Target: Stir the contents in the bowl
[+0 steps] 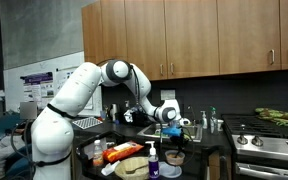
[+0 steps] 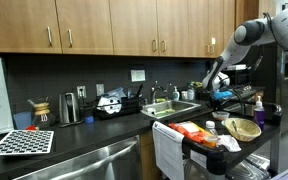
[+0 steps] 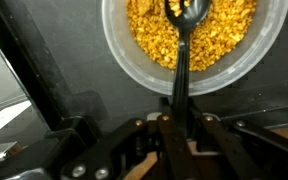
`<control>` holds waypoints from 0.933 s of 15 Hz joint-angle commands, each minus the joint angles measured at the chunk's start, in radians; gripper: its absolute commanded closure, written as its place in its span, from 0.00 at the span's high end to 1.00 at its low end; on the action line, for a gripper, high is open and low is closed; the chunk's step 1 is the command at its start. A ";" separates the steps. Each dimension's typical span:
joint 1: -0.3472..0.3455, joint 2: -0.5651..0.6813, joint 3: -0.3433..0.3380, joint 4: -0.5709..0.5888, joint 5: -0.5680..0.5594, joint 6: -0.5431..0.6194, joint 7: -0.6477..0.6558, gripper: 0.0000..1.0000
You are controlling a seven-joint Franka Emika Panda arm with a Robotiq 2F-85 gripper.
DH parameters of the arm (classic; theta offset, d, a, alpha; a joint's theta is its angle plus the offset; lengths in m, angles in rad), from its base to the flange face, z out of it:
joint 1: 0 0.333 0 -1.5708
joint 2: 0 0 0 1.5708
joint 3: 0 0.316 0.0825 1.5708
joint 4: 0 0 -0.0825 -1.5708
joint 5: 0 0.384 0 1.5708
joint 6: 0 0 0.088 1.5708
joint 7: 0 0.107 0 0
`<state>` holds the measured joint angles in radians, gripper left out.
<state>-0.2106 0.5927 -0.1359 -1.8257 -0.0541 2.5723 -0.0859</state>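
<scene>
In the wrist view a round bowl [image 3: 119, 55] with a pale rim stands on a dark surface and holds yellow kernel-like contents [image 3: 224, 35]. My gripper [image 3: 181, 125] is shut on the handle of a black spoon [image 3: 181, 60]. The spoon's head is over the contents near the bowl's middle. In both exterior views the gripper [image 1: 174, 118] [image 2: 220, 93] hangs over the cart. The bowl [image 1: 173, 157] [image 2: 244, 128] is beside a purple soap bottle [image 1: 152, 160].
Orange and red food packets [image 1: 124, 152] [image 2: 194, 130] lie on the cart. A sink [image 2: 174, 107] with a faucet sits in the counter. A stove [image 1: 269, 140] is at one side. Wooden cabinets [image 1: 184, 35] hang overhead.
</scene>
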 commanded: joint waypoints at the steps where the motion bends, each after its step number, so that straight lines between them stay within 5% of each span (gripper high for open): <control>1: 0.003 -0.043 0.006 -0.053 0.014 0.002 0.009 0.05; 14: 0.028 -0.027 0.019 0.022 0.023 -0.052 0.055 0.05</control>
<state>-0.1820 0.5808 -0.1204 -1.8174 -0.0509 2.5626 -0.0351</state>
